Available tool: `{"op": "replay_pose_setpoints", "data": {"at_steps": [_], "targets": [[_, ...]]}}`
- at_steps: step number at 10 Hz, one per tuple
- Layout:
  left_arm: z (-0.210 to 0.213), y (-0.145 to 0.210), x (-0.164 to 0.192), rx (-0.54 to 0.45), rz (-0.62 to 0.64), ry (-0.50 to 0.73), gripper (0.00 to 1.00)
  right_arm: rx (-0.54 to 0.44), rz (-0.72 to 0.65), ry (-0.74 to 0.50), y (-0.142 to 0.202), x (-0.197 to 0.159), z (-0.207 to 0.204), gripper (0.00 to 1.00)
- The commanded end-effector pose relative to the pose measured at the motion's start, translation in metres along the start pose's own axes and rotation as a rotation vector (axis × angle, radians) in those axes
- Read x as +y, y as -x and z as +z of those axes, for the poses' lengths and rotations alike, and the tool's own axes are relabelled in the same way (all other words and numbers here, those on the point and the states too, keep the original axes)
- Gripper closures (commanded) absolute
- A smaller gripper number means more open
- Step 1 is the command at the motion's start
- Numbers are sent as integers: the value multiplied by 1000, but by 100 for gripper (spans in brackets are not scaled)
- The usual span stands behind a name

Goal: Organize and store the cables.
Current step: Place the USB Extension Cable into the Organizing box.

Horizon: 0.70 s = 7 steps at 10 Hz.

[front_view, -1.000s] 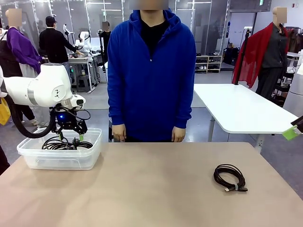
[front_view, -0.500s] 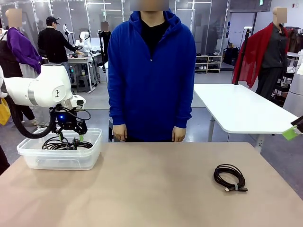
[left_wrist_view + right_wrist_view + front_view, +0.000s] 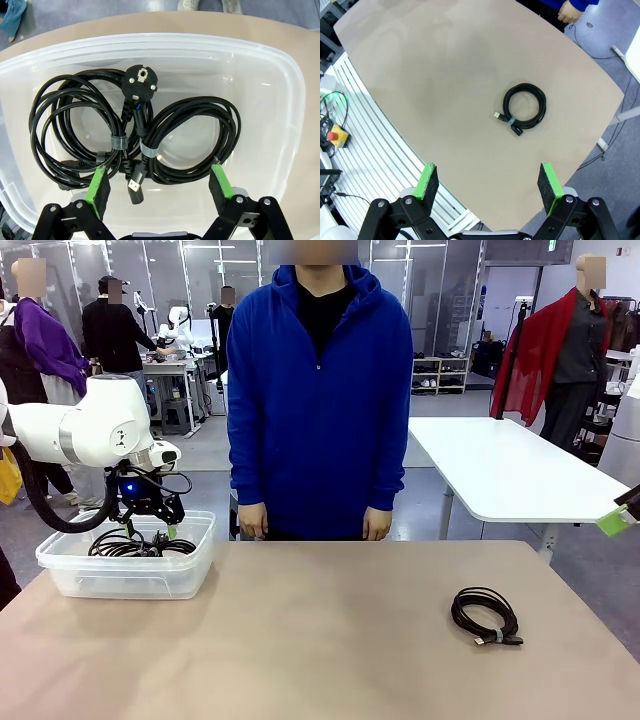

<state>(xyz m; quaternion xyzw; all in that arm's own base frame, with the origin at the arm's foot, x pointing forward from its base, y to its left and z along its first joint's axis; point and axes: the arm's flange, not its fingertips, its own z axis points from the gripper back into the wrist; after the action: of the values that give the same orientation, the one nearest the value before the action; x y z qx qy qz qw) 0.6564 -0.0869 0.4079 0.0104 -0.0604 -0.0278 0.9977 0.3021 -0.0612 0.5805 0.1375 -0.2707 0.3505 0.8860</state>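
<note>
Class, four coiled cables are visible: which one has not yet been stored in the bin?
The coiled cable lying alone on the bare table; the other three sit inside the clear plastic bin.

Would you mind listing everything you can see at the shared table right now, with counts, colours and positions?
Cables in the bin: three coiled bundles, black, two overlapping and one beside them inside the container; one ends in a round power plug, another in a slim connector.
Cable on the table: one coiled bundle, black, lying alone on the robot's right half of the table.
Storage bin: one, clear plastic, at the table's far left corner.
Table: one, beige top.
Person: one, blue hoodie, standing at the far side, hands hanging at the table's edge.
Left gripper: open, hovering over the cables in the bin.
Right gripper: open, high above the table, looking down at the lone cable.
</note>
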Motion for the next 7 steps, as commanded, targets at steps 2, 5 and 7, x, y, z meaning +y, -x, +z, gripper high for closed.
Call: {"op": "replay_pose_setpoints", "data": {"at_steps": [2, 5, 7], "targets": [[0, -2, 2, -5, -4, -10, 0, -11, -6, -8, -1, 2, 0, 0], [16, 10, 2, -40, -74, -5, 0, -11, -6, -8, -1, 2, 0, 0], [50, 42, 7, -22, -175, 126, 0, -11, -6, -8, -1, 2, 0, 0]]}}
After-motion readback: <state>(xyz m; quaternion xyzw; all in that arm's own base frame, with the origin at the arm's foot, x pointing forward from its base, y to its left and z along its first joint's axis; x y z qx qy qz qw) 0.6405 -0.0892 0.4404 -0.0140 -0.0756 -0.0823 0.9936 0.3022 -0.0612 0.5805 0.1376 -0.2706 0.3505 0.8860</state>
